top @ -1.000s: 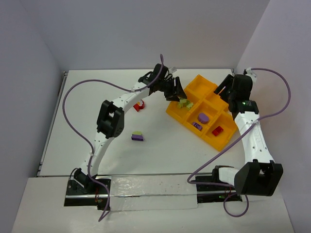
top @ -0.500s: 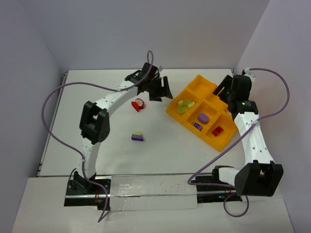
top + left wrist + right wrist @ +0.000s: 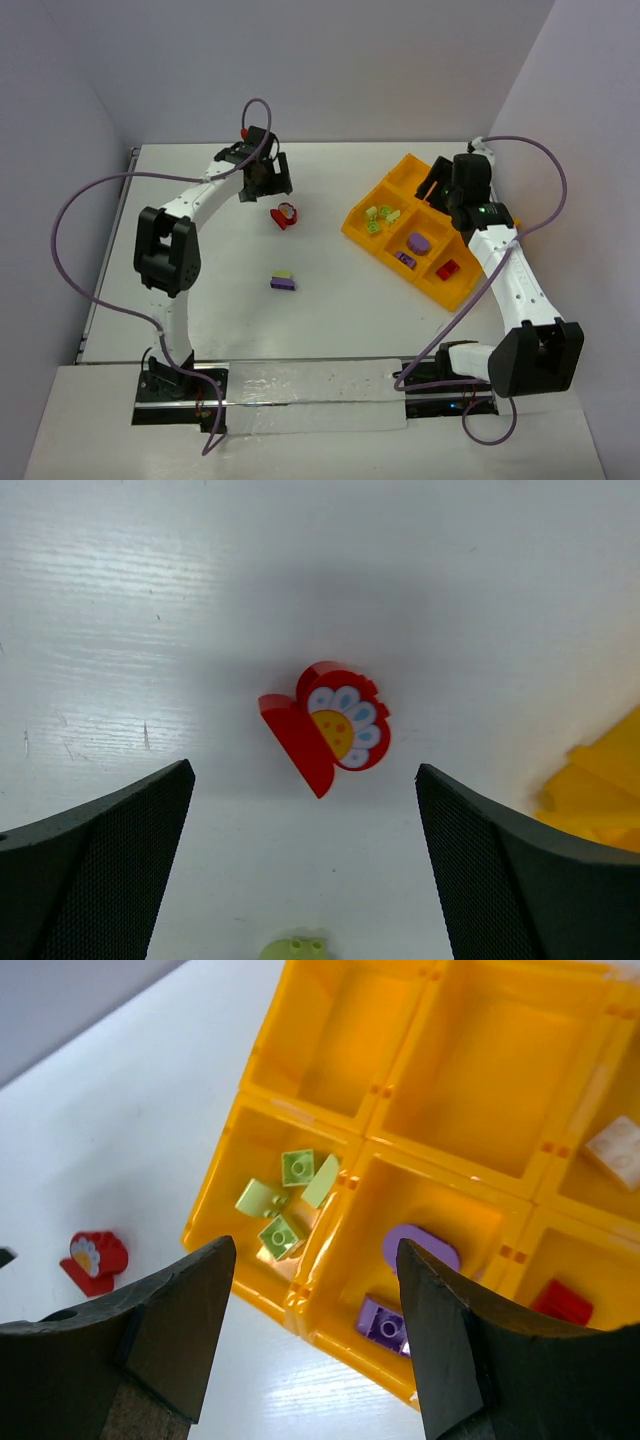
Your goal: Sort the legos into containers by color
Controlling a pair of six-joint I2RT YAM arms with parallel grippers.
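A red lego with a flower print (image 3: 286,214) lies on the white table; in the left wrist view the red lego (image 3: 328,727) sits just ahead of my open, empty left gripper (image 3: 303,780). My left gripper (image 3: 267,182) hovers behind it. A purple and pale green clump (image 3: 282,281) lies nearer; its green top (image 3: 294,948) shows at the bottom edge. The orange-yellow tray (image 3: 357,232) holds green legos (image 3: 280,1202), purple legos (image 3: 420,1245) and a red lego (image 3: 560,1300) in separate containers. My right gripper (image 3: 315,1250) hangs open and empty above the tray (image 3: 300,1300).
A pale brick (image 3: 620,1150) lies in a far right compartment. The tray's two far compartments (image 3: 470,1070) hold nothing. White walls enclose the table on the back and sides. Purple cables loop beside both arms.
My left gripper let go of a green lego into the tray, swung left to the red lego and opened wide. The right arm shifted slightly left over the tray.
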